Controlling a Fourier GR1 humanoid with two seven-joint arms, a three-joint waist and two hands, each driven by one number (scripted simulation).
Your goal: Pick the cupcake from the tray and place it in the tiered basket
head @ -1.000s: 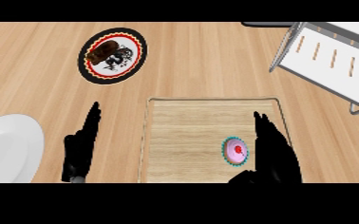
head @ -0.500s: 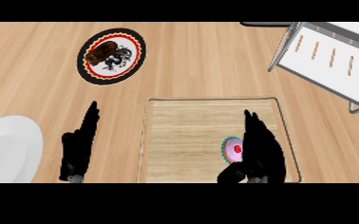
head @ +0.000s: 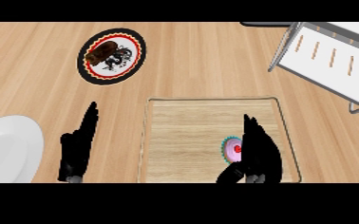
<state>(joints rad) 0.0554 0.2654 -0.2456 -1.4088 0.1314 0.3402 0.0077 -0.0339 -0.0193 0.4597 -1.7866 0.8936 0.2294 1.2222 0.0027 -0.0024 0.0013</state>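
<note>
Reaching over the near right part of the tray (head: 210,105), the right hand (head: 258,152) now covers the right half of the cupcake (head: 232,150), and half a second ago about as much of the frosting showed to the hand's left. Its fingers run straight up the view, tips past the cupcake's far edge, and the thumb (head: 229,174) angles out at the cupcake's near left side; whether palm or thumb actually touches the cupcake cannot be told, and nothing is curled round it yet. The cupcake, pink-frosted with a red dot and a teal paper rim, sits on the tray floor close to the tray's near right corner, in the same spot as in both earlier frames. Over the last second the right hand has shifted leftward from beside the cupcake to above it.

The tray is a shallow wooden board with a clear rim, lying on the wooden bench (head: 196,61). Left of the tray, the left hand (head: 79,144) rests on the bench with straight fingers pointing away, unchanged from before. Farther left of the tray, a white plate (head: 17,147) is cut by the view's edge. Beyond the tray's far left corner lies a black-rimmed patterned plate (head: 112,56) carrying a brown pastry (head: 102,53). Beyond the tray's far right corner stands the tiered basket (head: 322,57), its grey frame and white shelf partly out of view.
</note>
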